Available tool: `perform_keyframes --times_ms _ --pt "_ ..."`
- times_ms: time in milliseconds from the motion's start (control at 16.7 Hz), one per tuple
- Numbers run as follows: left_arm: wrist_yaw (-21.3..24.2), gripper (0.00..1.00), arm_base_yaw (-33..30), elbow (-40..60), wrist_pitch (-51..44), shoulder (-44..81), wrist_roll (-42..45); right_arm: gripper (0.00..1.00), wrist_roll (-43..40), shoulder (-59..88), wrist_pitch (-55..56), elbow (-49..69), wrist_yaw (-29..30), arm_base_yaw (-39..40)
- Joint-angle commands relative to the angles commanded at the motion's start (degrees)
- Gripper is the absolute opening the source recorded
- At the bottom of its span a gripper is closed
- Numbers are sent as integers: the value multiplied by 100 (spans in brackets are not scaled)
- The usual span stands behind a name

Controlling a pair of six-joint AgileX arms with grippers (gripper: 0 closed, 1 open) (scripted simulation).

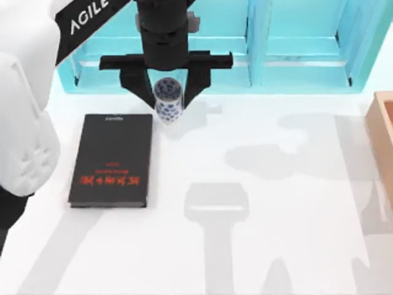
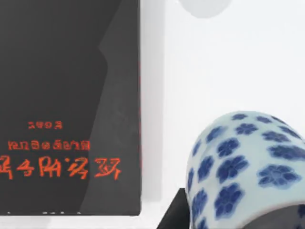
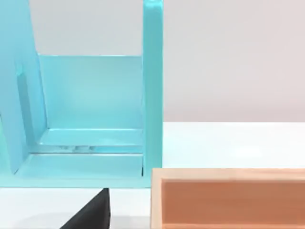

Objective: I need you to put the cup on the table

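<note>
Left gripper (image 1: 167,98) is holding the cup (image 1: 167,100) between its fingers, beside the book (image 1: 112,158). Cup is hanging over the worktop (image 1: 276,203). Right gripper fingers: cannot tell.

The left arm (image 1: 80,18) bears white letters "AGILE"; the book's (image 1: 113,160) red lettering is unreadable.

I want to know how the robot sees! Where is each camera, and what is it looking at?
Top view: above the table, looking down on the book, shelf and box; the left arm's pincer straddles the cup.
Left wrist view: on the left wrist, looking at the book and cup; a dark bit of finger shows.
Right wrist view: on the right wrist, facing the shelf and box; a dark finger shows.
Shared: top and left wrist views both show cup and book.
</note>
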Motion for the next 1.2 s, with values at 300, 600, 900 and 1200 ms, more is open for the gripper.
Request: perform_keyframes --times_ms 300,600,900,1200 --pt "4 0 -239 538 -346 227 -231 100 0 0 0 0 0 0" --pt "5 0 -217 291 -111 176 -208 100 0 0 0 0 0 0" --pt "3 0 -208 -935 869 10 -214 100 0 0 0 0 0 0" --pt "0 0 -217 -1457 1361 -60 -213 100 0 0 0 0 0 0"
